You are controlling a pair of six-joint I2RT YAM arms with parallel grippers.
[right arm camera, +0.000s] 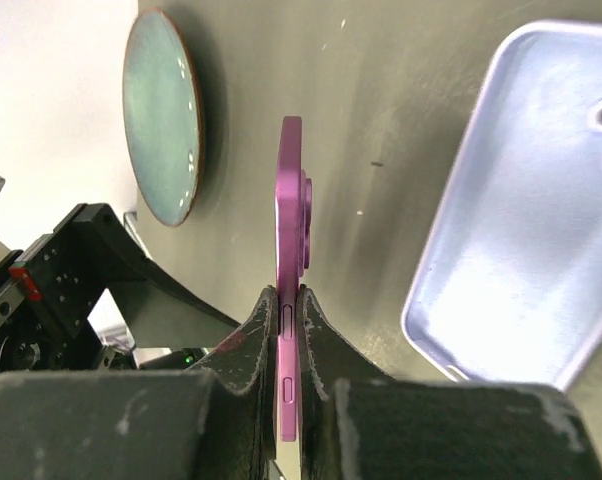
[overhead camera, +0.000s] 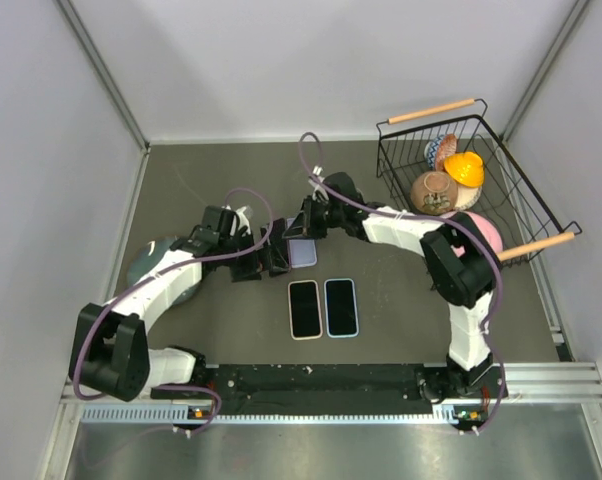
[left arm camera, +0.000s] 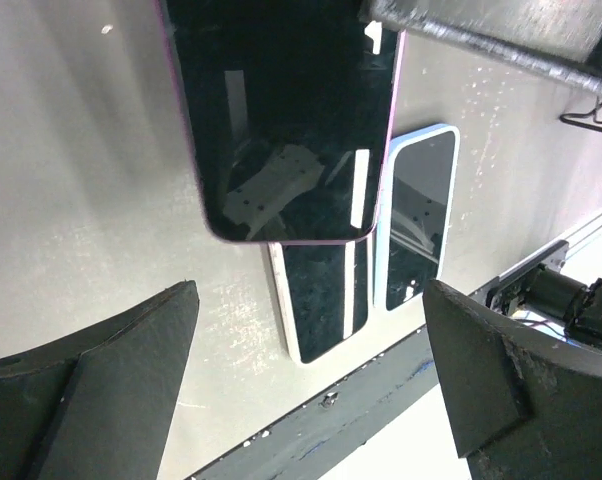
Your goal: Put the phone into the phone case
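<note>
The purple phone (left arm camera: 291, 110) overruns the left wrist view's top edge; the right wrist view crops the lilac case (right arm camera: 521, 220).

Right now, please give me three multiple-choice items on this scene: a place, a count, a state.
1. Where is the teal plate? A in the wire basket; B under the case; C on the table beside the left arm.
2. How many phones lie flat side by side near the arm bases? A two; B one; C four.
3. The right pincer is: A open over the case; B shut on the purple phone; C shut on nothing.
1 C, it rests on the table by that arm; 2 A, one pair lies there; 3 B, its jaws clamp the phone's front and back.
</note>
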